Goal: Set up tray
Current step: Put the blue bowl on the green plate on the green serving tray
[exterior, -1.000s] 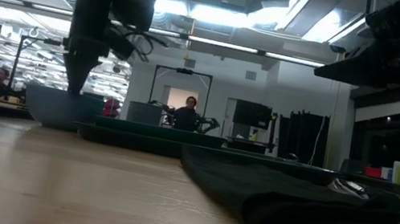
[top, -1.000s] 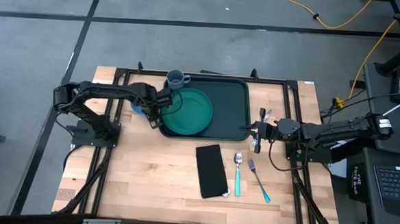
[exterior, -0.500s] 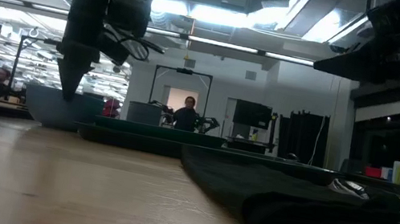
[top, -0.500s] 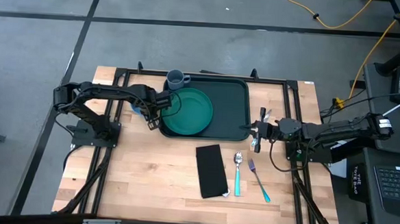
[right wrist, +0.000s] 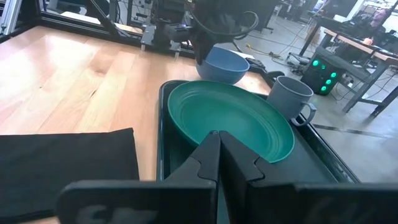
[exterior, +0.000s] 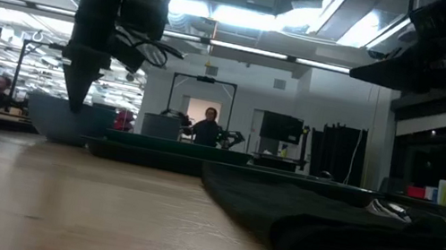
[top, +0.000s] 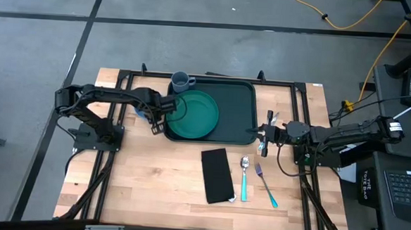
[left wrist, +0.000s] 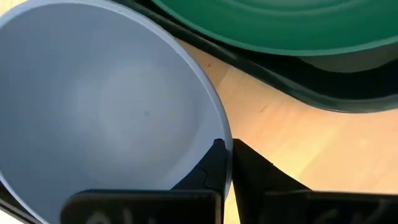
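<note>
The dark green tray (top: 238,102) lies at the table's far middle with a round green plate (top: 195,114) in its left half. A grey mug (top: 182,81) stands at its far left corner. A pale blue bowl (top: 141,112) rests on the table just left of the tray. My left gripper (top: 156,121) points down at the bowl, shut on its rim. My right gripper (top: 263,138) stands shut beside the tray's right rim, with nothing between its fingers. My left gripper pinches the bowl's rim (left wrist: 219,127) on the side facing the tray, one finger (left wrist: 208,171) inside the bowl and the other outside. The fingers come from above, pointing down. The bowl (exterior: 69,120) stands upright with its base on the table.
A folded black napkin (top: 218,175), a spoon (top: 244,177) and a fork (top: 265,185) lie side by side on the wood near the table's front. The tray's right half is bare. Black frame rails run along the table's edges.
My left gripper has shut on the bowl's rim, its fingers drawing together from a small gap. The bowl has stayed where it was.
</note>
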Controlling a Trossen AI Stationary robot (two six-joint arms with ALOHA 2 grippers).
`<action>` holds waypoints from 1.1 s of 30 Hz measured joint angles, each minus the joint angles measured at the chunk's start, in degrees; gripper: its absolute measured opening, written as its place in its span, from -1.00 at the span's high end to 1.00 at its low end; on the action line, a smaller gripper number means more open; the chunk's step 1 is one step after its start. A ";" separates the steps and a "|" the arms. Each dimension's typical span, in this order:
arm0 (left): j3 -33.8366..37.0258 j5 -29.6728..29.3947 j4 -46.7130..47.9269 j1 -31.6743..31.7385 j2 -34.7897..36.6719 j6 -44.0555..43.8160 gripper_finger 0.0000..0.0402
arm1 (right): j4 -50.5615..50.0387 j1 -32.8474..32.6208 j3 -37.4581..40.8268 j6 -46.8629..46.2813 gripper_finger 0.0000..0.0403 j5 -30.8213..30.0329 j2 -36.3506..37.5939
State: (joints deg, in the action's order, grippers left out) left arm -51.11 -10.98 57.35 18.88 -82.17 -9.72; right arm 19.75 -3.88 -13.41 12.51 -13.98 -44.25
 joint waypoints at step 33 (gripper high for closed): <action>-17.57 2.10 -1.16 -12.43 -0.11 5.12 0.98 | 0.20 0.00 0.00 0.04 0.95 0.02 0.00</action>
State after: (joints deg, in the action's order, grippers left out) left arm -68.69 -8.88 56.19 6.46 -82.28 -4.60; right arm 19.94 -3.88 -13.41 12.56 -13.96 -44.25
